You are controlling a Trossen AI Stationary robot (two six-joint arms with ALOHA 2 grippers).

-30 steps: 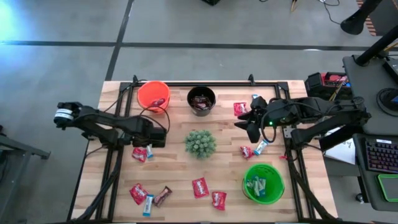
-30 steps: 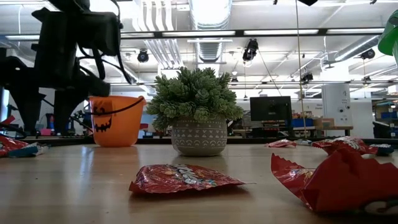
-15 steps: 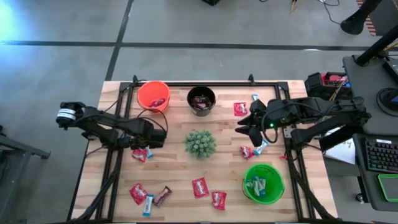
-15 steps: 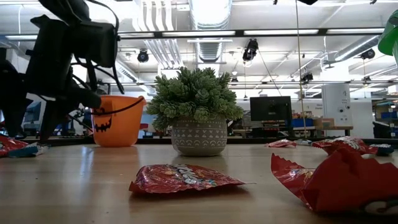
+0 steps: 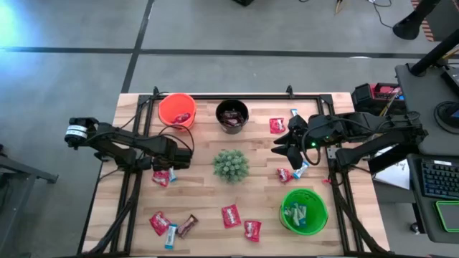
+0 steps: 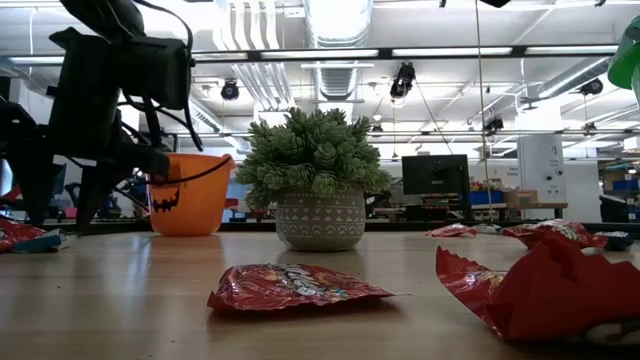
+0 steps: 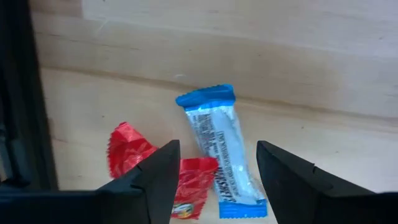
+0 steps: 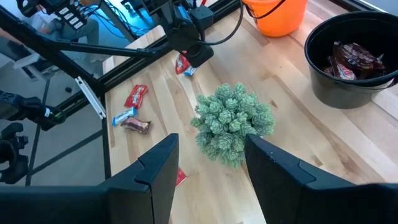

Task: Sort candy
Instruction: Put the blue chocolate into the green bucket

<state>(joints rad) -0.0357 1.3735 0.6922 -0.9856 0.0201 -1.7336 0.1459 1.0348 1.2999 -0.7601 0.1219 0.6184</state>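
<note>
My left gripper points straight down at the table's left, open, low over a pair of candy pieces. In the left wrist view, the light blue and white candy lies flat between the fingers, and the red candy lies beside it, partly behind one finger. The same pair shows in the high view. My right gripper hangs open, high above the table's right half, with nothing between its fingers.
An orange bucket and a black bucket stand at the far edge, and a green bucket at near right. A potted plant ball sits mid-table. Loose candy lies near left, near middle and at right.
My left gripper has sunk a little toward the red and blue candy pair and rolled slightly about its downward line. My right gripper's wrist has turned slightly in place.
</note>
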